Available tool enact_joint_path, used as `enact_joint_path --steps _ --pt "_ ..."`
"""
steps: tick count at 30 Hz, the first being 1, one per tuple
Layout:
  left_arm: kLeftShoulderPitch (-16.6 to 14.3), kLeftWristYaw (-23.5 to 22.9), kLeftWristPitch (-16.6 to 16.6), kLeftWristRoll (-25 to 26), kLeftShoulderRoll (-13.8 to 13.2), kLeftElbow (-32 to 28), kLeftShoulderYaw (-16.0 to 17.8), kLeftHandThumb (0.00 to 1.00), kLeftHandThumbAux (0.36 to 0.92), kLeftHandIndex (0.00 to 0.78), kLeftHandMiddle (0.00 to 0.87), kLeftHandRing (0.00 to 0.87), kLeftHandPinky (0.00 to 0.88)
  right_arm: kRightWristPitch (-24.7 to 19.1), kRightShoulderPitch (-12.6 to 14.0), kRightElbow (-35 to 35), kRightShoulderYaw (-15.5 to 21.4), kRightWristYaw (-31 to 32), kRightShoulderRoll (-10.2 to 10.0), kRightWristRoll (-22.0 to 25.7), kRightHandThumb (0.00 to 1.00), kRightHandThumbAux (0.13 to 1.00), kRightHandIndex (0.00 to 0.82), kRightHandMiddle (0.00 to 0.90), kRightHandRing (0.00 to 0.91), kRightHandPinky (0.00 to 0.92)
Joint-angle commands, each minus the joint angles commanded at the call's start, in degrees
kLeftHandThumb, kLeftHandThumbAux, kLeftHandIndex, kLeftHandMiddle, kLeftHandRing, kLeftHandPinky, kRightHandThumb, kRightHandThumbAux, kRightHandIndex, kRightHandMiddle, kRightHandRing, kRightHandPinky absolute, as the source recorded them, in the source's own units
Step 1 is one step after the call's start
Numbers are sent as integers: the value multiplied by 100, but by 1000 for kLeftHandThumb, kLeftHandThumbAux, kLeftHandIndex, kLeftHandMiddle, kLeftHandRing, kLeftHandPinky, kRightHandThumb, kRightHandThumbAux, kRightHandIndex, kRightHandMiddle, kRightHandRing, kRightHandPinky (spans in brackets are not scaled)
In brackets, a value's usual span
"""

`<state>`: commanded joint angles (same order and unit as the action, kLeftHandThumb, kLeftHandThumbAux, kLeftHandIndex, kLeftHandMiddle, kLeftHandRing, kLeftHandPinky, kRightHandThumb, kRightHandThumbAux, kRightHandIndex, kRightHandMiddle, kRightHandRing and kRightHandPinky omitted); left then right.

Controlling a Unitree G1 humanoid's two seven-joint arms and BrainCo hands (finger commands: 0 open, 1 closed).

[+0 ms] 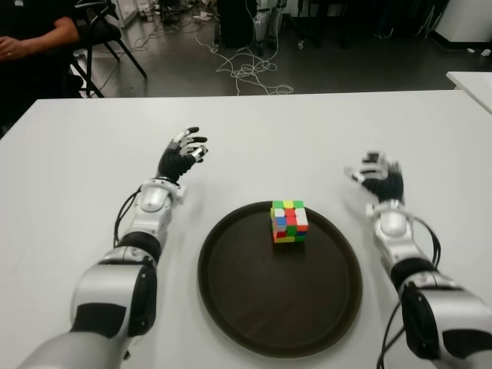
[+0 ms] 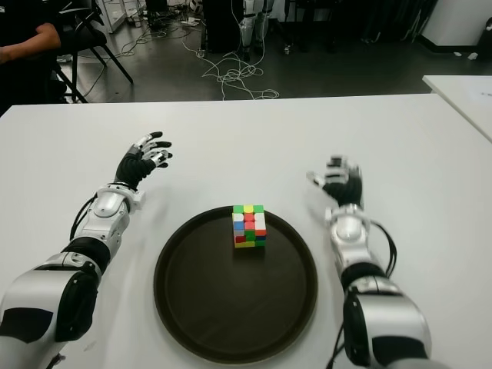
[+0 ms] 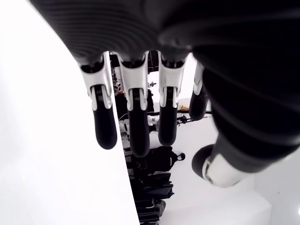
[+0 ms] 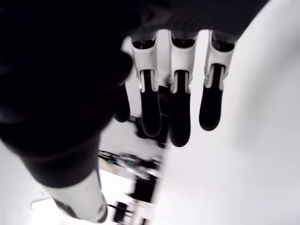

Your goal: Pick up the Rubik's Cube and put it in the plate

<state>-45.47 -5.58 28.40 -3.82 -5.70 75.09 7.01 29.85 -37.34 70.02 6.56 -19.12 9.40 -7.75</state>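
The Rubik's Cube (image 1: pixel 289 221) stands inside the round dark plate (image 1: pixel 238 288), toward its far side, with nothing touching it. My left hand (image 1: pixel 183 156) shows over the white table to the left of the plate, fingers spread and holding nothing. To the right of the plate my right hand (image 1: pixel 374 175) is also open and empty. Both wrist views show extended fingers (image 3: pixel 133 126) (image 4: pixel 180 119) with the table and the room behind them.
The white table (image 1: pixel 292 131) reaches to a far edge, beyond which lie cables on a dark floor (image 1: pixel 246 73). A person's arm (image 1: pixel 31 38) and a chair show at the far left. Another white table corner (image 1: pixel 473 81) sits at the far right.
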Motion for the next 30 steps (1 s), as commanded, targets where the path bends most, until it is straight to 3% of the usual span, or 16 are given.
enact_joint_path --steps 18,30 --pt "39 28 39 -29 28 -5 -24 219 689 166 271 289 329 158 87 -106 -300 4 191 -193 19 814 254 337 347 361" --pt "106 52 189 52 75 -45 34 230 718 165 265 286 328 313 267 -328 -301 -9 236 -148 0 803 232 323 336 359"
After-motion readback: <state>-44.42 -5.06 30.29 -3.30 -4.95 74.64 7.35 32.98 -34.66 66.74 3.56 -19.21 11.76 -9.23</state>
